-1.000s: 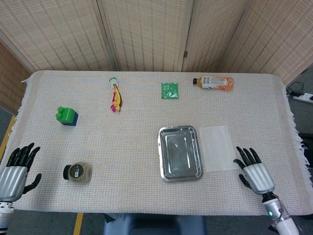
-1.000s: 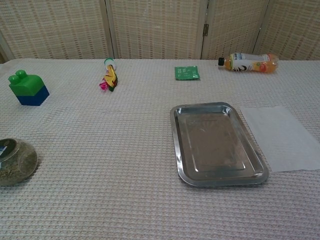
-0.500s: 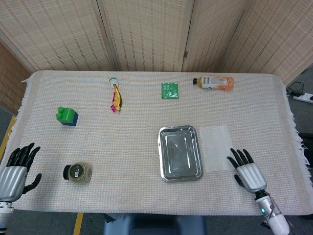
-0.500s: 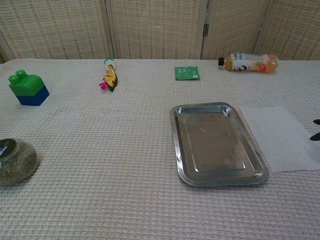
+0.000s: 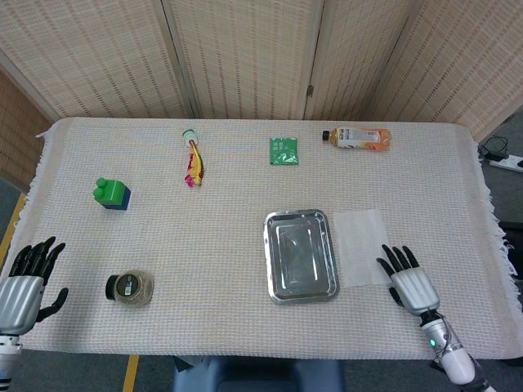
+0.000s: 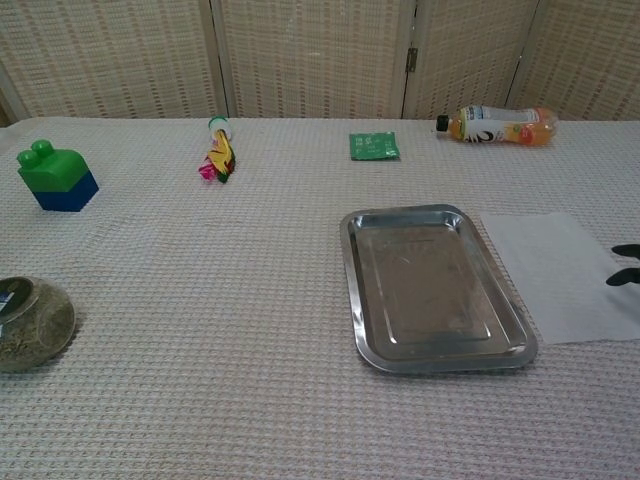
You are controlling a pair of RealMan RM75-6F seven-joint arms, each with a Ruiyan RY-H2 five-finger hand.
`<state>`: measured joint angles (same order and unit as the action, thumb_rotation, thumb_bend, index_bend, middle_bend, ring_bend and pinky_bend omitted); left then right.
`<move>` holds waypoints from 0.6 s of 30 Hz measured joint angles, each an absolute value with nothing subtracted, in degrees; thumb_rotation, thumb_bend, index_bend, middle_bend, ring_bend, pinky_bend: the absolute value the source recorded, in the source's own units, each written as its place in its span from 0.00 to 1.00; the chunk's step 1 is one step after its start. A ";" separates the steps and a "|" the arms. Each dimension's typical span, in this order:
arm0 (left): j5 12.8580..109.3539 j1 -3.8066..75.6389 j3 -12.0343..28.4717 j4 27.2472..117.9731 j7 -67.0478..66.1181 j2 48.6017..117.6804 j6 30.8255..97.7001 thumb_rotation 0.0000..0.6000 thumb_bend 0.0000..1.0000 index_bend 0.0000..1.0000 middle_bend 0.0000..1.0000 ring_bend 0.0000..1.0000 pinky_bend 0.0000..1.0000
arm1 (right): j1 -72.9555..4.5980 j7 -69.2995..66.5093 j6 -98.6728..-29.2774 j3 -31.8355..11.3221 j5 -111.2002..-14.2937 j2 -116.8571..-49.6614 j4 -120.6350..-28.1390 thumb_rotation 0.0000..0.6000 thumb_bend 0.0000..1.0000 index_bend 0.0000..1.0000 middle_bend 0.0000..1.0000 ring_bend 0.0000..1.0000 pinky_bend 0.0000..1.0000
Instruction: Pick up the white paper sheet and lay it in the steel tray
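The white paper sheet [image 5: 363, 246] [image 6: 562, 274] lies flat on the cloth just right of the steel tray [image 5: 301, 255] [image 6: 430, 287], which holds nothing. My right hand [image 5: 407, 282] hovers open at the sheet's near right corner, fingers spread toward it; only its dark fingertips [image 6: 626, 264] show at the right edge of the chest view. My left hand [image 5: 23, 286] stays open at the near left edge of the table, left of a round jar.
A round jar [image 5: 129, 288] sits near the front left. A green and blue block [image 5: 111, 193], a colourful wrapper [image 5: 194, 159], a green packet [image 5: 283, 150] and a lying drink bottle [image 5: 357, 137] sit further back.
My right hand has slid left and slightly forward toward the paper's near right corner; its fingertips now enter the chest view. The left hand has barely moved.
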<state>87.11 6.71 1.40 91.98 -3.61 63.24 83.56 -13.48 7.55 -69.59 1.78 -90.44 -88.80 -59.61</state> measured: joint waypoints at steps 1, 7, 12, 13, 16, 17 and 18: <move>87.08 6.72 1.43 91.94 -3.56 63.27 83.58 1.00 0.44 0.00 0.00 0.00 0.00 | -13.69 7.73 -69.21 1.71 -90.26 -88.80 -59.75 1.00 0.45 0.18 0.00 0.00 0.00; 87.00 6.69 1.56 91.88 -3.17 63.28 83.76 1.00 0.44 0.00 0.00 0.00 0.00 | -14.90 8.88 -66.68 1.61 -89.39 -88.65 -60.56 1.00 0.45 0.18 0.00 0.00 0.00; 87.29 6.61 1.52 91.83 -3.01 63.28 84.07 1.00 0.44 0.00 0.00 0.00 0.00 | -15.83 9.75 -65.18 1.27 -88.30 -88.59 -61.30 1.00 0.45 0.20 0.00 0.00 0.00; 87.33 6.60 1.52 91.82 -3.00 63.29 84.13 1.00 0.44 0.00 0.00 0.00 0.00 | -16.01 9.95 -64.94 1.13 -88.04 -88.59 -61.40 1.00 0.45 0.21 0.00 0.00 0.00; 87.44 6.55 1.57 91.76 -2.81 63.32 84.37 1.00 0.44 0.00 0.00 0.00 0.00 | -16.44 10.34 -64.70 0.74 -87.57 -88.59 -61.70 1.00 0.45 0.25 0.00 0.00 0.00; 87.45 6.54 1.58 91.74 -2.75 63.32 84.41 1.00 0.44 0.00 0.00 0.00 0.00 | -16.50 10.40 -64.70 0.64 -87.46 -88.62 -61.74 1.00 0.45 0.26 0.00 0.00 0.00; 87.47 6.52 1.58 91.73 -2.72 63.31 84.44 1.00 0.44 0.00 0.00 0.00 0.00 | -16.56 10.46 -64.68 0.57 -87.33 -88.66 -61.76 1.00 0.45 0.29 0.00 0.00 0.00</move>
